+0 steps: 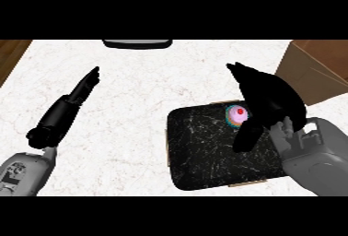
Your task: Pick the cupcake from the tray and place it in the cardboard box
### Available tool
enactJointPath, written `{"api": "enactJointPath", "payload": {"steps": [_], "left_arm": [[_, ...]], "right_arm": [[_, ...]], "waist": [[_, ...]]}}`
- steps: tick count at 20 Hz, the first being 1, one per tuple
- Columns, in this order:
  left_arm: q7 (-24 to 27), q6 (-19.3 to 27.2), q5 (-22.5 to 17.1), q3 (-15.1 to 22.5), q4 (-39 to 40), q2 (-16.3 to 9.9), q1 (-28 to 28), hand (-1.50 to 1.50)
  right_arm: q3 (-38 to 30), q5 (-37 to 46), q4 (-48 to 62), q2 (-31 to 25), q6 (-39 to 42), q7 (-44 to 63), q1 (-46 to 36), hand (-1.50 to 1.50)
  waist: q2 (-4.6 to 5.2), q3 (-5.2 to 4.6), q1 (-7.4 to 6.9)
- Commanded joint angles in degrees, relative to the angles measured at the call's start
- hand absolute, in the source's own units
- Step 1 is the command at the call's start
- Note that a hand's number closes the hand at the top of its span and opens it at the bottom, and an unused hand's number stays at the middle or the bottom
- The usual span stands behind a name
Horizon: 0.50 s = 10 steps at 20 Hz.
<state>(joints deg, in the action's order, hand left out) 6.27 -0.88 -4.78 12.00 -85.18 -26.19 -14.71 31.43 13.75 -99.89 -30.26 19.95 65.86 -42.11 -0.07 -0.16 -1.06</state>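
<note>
One cupcake [237, 114], one tray [204, 152], one cardboard box [316, 69], two hands.

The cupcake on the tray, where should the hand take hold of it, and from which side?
Probably round its teal wrapper, below the pink frosting. The cupcake stands upright at the tray's far edge, with the right hand just to the right of it, so come in from the right.
</note>
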Motion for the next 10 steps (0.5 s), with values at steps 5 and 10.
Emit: {"api": "enactJointPath", "payload": {"steps": [5, 10], "left_arm": [[-0.82, -1.04, -0.01, -1.21, 0.2, 0.34, -0.35, 0.0], [-0.4, -2.73, -0.61, -2.4, -2.91, -0.71, 2.16, 0.0]], "right_arm": [[3.71, 4.67, 7.91, 6.49, 3.05, 12.61, -3.88, -1.5], [2.41, 8.06, 9.59, 7.87, 2.62, 11.5, -3.21, -1.5]], "waist": [[0.0, 0.05, 0.56], [-0.18, 0.1, 0.52]]}}
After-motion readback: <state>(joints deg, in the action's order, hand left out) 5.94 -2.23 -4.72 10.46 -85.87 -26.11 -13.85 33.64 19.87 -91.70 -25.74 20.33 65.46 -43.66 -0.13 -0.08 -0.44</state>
